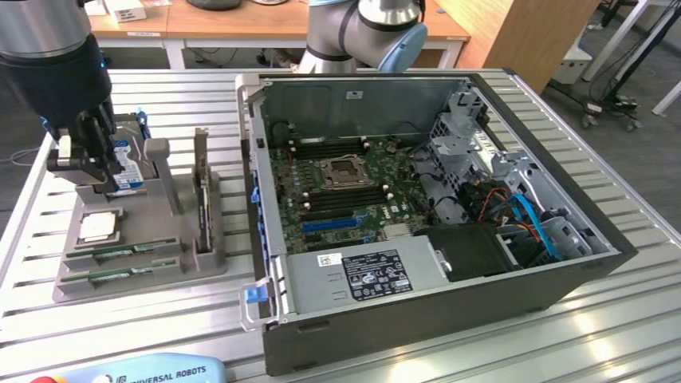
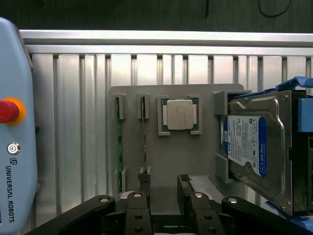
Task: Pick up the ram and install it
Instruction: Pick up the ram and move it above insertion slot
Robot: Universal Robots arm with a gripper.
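Two slim green ram sticks (image 2: 144, 137) (image 2: 118, 142) stand on edge in slots of a grey holder (image 2: 151, 161); in the exterior view they lie at the holder's near end (image 1: 120, 254) (image 1: 117, 274). My gripper (image 2: 164, 185) is open and holds nothing. It hangs above the holder (image 1: 159, 275), with one fingertip (image 2: 143, 178) over the end of the stick nearer the silver processor chip (image 2: 179, 114). In the exterior view the gripper (image 1: 94, 179) is at the left, beside the hard drive. The open computer case (image 1: 596, 239) shows its motherboard (image 1: 340, 191) with black memory slots (image 1: 340, 199).
A blue-labelled hard drive (image 2: 254, 147) stands in the holder beside the gripper. A tall thin card stands upright in the holder, at its side toward the case. A teach pendant (image 2: 12, 122) with a red button lies at the slatted table's (image 1: 32, 319) edge.
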